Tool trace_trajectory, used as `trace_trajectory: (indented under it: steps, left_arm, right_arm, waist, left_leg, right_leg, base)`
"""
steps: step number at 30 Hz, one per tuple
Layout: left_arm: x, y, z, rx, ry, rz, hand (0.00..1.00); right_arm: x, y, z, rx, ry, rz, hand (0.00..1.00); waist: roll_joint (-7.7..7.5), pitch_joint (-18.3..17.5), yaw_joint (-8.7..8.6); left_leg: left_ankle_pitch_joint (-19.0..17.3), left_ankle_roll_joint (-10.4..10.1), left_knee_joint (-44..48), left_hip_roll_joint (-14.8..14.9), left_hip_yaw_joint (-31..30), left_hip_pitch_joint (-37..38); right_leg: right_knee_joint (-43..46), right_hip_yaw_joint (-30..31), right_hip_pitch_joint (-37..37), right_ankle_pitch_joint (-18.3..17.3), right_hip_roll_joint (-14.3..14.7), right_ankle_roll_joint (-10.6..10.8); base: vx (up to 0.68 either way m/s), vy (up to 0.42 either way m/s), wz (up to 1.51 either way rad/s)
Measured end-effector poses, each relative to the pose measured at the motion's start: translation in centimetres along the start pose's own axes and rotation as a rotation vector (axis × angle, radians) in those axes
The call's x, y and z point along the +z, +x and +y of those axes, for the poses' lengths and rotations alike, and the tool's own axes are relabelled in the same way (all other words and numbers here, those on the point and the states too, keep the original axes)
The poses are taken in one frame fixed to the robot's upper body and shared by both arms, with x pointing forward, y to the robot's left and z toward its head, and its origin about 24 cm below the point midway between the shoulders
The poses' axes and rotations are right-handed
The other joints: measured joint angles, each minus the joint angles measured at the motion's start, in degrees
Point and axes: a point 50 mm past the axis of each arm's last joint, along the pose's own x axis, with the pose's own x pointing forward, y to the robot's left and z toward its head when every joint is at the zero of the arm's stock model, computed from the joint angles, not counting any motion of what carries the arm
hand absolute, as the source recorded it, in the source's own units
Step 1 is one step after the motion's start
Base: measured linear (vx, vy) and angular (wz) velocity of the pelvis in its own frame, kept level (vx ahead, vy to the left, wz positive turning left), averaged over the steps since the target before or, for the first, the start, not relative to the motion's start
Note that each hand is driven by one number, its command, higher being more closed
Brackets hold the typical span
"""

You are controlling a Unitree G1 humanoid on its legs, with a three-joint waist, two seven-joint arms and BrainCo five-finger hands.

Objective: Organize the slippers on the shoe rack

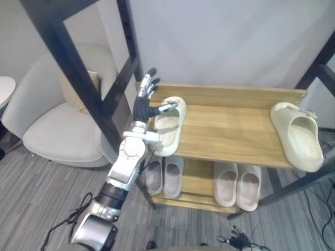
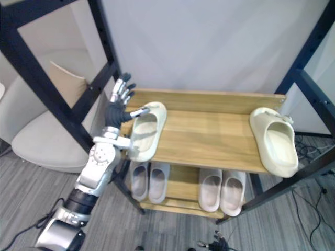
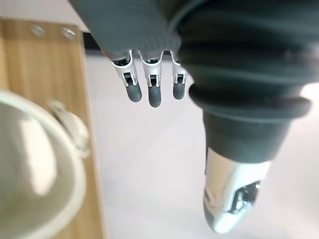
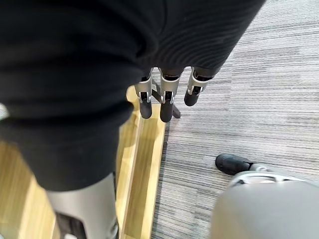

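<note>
The wooden shoe rack [image 1: 230,130] has two shelves. On its top shelf a cream slipper [image 1: 170,125] lies at the left end, its heel past the front edge. A second cream slipper [image 1: 296,136] lies at the right end. My left hand [image 1: 145,102] is open at the rack's left end, fingers straight up and thumb [image 3: 232,199] stretched toward the left slipper's [image 3: 35,174] toe; I cannot tell whether it touches. My right hand [image 4: 162,97] hangs low with straight fingers beside a wooden edge of the rack [image 4: 144,174], holding nothing.
Two pale pairs of slippers [image 1: 163,177] [image 1: 238,184] sit on the lower shelf. A white armchair [image 1: 57,130] with a beige cushion stands left of the rack. Black frame bars [image 1: 78,78] cross close beside my left arm, and another [image 1: 319,68] stands at the right.
</note>
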Motion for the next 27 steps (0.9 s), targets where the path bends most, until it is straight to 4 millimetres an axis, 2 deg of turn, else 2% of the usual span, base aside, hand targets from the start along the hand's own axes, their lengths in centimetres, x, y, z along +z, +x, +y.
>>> trace_trajectory:
  steps: [2,12,27]
  left_arm:
    - [-0.8,0.0,0.8,0.018,0.052,0.033,0.0]
    - [-1.8,-0.1,1.8,0.009,0.221,0.064,0.0]
    - [-1.3,0.7,1.8,-0.067,0.405,0.035,0.0]
  right_arm:
    - [0.0,0.0,0.0,0.002,0.001,-0.001,0.0]
    - [-0.1,0.0,0.1,0.01,0.003,0.002,0.0]
    - [0.6,0.0,0.8,0.027,0.018,-0.027,0.0]
  waist:
    - [-0.23,0.16,-0.35]
    - [-0.12,0.81,-1.01]
    - [0.14,1.1,-1.77]
  left_leg:
    - [0.0,0.0,0.0,-0.07,0.0,0.06]
    - [-0.03,-0.02,-0.7,0.37,0.8,1.11]
    - [0.05,-0.12,-1.01,0.45,0.58,1.08]
  right_leg:
    - [-0.55,-0.05,0.52,0.26,0.01,-0.01]
    - [-0.65,1.09,0.46,0.64,0.39,-0.18]
    - [-0.6,1.0,0.26,0.62,0.52,-0.14]
  base:
    - [0.0,0.0,0.0]
    - [-0.03,-0.002,-0.05]
    - [0.0,0.0,0.0]
